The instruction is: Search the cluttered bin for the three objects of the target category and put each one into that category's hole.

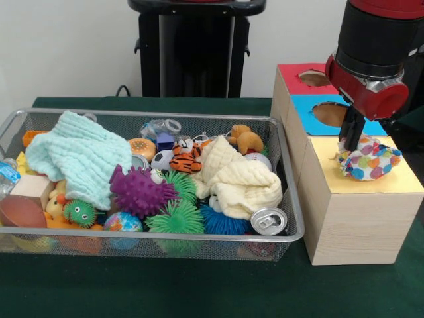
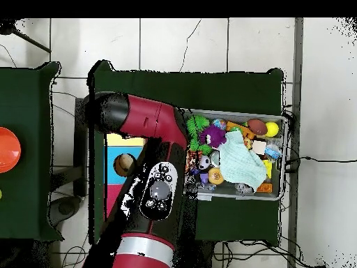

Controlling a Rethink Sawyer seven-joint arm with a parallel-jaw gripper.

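My gripper hangs over the yellow top of the nearest wooden box, shut on a patchwork fabric bundle. The bundle sits low on the yellow top and covers its hole, which is hidden. The wire mesh bin stands left of the boxes, full of clutter. No other patchwork bundle shows in it. In the overhead view the arm hides the gripper and the bundle. Only a strip of the yellow top shows, but much of the bin does.
The blue-topped box's hole and the red-topped box's hole lie behind the yellow one. The bin holds a mint cloth, a cream cloth, a purple spiky ball, green spiky balls and a can.
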